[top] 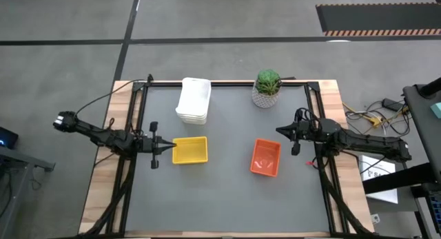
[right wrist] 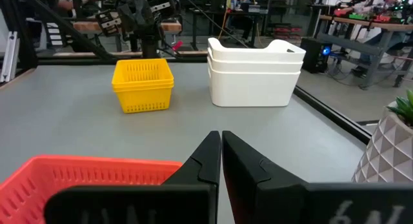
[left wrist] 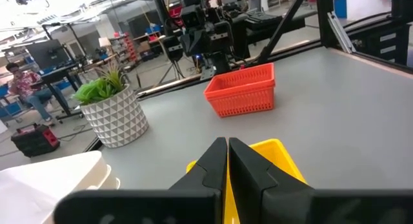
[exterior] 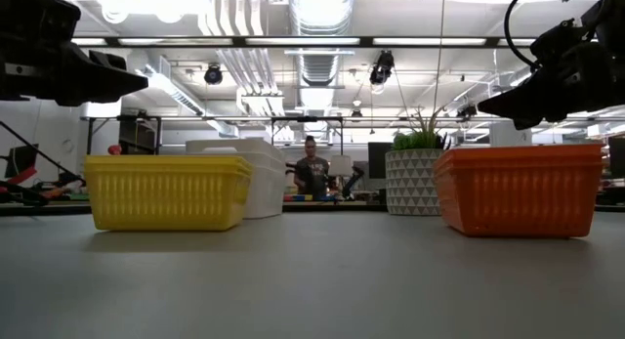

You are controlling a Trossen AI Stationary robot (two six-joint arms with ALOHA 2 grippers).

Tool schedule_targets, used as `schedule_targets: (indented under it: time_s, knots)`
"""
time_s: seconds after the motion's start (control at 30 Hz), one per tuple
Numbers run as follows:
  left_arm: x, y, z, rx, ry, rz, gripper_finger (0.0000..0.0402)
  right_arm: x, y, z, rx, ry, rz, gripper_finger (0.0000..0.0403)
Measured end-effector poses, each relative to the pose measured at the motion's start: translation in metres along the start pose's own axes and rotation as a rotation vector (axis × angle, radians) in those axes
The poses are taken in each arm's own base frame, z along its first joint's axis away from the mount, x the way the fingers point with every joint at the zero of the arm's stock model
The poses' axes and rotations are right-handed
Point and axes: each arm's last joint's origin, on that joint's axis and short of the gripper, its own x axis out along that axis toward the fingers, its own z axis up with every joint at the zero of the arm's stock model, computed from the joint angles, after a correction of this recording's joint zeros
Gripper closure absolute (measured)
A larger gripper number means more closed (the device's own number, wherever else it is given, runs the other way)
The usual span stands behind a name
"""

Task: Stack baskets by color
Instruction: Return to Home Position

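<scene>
Fingers (left wrist: 210,166) pinched together and empty, the left gripper (top: 164,149) hangs beside the yellow plastic basket stack (top: 190,150). The right gripper (top: 280,131), likewise closed, hangs near the orange plastic basket stack (top: 265,157).

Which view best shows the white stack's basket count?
Right wrist view: the white stack shows three layered rims. High view sees mostly its top; low view, partly behind the yellow baskets; left wrist, just a corner.

you're looking at three stacks, one per colour: one white stack (right wrist: 255,79) with three baskets you can count, one yellow stack (top: 189,150) and one orange stack (top: 265,157) whose layers you can't really count, plus one potted plant (top: 267,87).
</scene>
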Motion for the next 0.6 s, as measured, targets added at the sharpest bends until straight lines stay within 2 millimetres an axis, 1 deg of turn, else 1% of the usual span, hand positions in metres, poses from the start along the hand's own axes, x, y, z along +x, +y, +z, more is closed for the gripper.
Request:
schedule_targets:
  time_s: [0.6]
  knots:
    - [0.0006,-0.0004,-0.0007,0.004,0.009,-0.002,0.0402,0.0,0.0,-0.0001,0.0,0.0,0.001,0.0394]
